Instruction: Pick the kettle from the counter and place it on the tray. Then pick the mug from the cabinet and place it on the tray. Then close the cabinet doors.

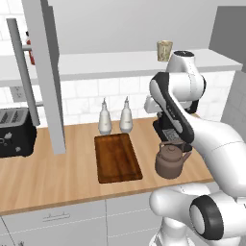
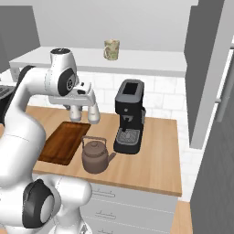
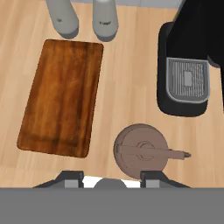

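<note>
hand view looks straight down on the kettle [image 3: 141, 152], which sits on the counter [image 3: 127, 87] between the tray [image 3: 62, 97] and the coffee machine [image 3: 186, 65], apart from both. its handle and spout lie along one line, the spout end aimed toward the machine's side, away from the tray. the tray's long axis runs from the counter's front edge back toward two white bottles [image 3: 83, 17]. the gripper [image 3: 111, 178] hangs above the kettle, fingers part-way apart, holding nothing. the mug [image 2: 111, 49] stands on the cabinet shelf [image 2: 137, 61].
</note>
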{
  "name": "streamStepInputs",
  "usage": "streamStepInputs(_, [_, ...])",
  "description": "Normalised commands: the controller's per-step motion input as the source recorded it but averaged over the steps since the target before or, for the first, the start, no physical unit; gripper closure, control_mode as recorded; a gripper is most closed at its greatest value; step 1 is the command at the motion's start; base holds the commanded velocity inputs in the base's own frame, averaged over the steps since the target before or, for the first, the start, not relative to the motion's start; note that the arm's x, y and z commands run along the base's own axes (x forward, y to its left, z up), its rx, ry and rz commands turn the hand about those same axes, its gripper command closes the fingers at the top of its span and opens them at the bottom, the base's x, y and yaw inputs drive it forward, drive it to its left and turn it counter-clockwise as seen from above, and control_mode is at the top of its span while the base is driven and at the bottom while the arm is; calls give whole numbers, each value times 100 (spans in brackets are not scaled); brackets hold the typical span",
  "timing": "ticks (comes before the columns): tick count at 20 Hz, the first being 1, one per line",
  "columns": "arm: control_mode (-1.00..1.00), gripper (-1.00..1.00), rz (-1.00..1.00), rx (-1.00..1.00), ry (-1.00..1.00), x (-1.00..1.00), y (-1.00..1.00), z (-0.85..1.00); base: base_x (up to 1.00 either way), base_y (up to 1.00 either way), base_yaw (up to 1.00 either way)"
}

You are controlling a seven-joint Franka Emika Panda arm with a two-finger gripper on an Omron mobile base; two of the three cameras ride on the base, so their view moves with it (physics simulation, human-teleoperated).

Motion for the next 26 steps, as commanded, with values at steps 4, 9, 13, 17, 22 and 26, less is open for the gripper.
streamStepInputs(4, [-100, -100, 0, 0, 1, -10, 0, -2, 0, 0, 0])
streamStepInputs(9, [-100, -100, -6, -1, 1, -38, -17, -14, 0, 0, 0])
streamStepInputs(13, [-100, -100, -16, 0, 0, -47, -33, -30, 0, 0, 0])
streamStepInputs(17, [-100, -100, -14, 0, 6, -26, -32, -41, 0, 0, 0])
streamStepInputs(22, [-100, -100, -37, 5, 6, 3, -19, -25, 0, 0, 0])
streamStepInputs(26, [-100, -100, -28, 19, 3, 36, -5, -17, 0, 0, 0])
